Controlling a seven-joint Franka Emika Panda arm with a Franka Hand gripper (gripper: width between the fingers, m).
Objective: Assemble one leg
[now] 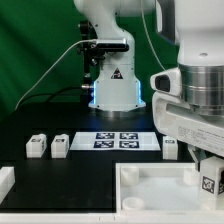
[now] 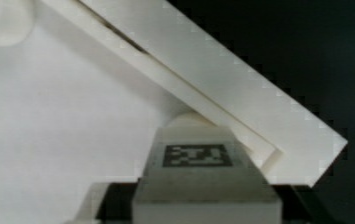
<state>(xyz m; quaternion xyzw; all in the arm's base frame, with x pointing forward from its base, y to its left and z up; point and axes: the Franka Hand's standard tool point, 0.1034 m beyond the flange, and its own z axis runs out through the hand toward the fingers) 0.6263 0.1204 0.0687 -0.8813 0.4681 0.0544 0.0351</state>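
My gripper (image 1: 207, 178) is at the exterior view's right, shut on one white leg (image 1: 209, 183) whose tag faces the camera. It holds the leg at the near right corner of the large white tray-like square piece (image 1: 150, 186). In the wrist view the leg (image 2: 197, 155) sits between my black fingers (image 2: 121, 201), with its far end close against the raised rim (image 2: 209, 75) of the square piece. I cannot tell whether it touches. The gripper (image 2: 200, 205) is closed tight on both sides of the leg.
Two loose legs (image 1: 37, 146) (image 1: 60, 145) lie at the left and another (image 1: 170, 148) at the right. The marker board (image 1: 117, 139) lies between them before the robot base (image 1: 112, 85). A white part (image 1: 5, 181) shows at the lower left edge.
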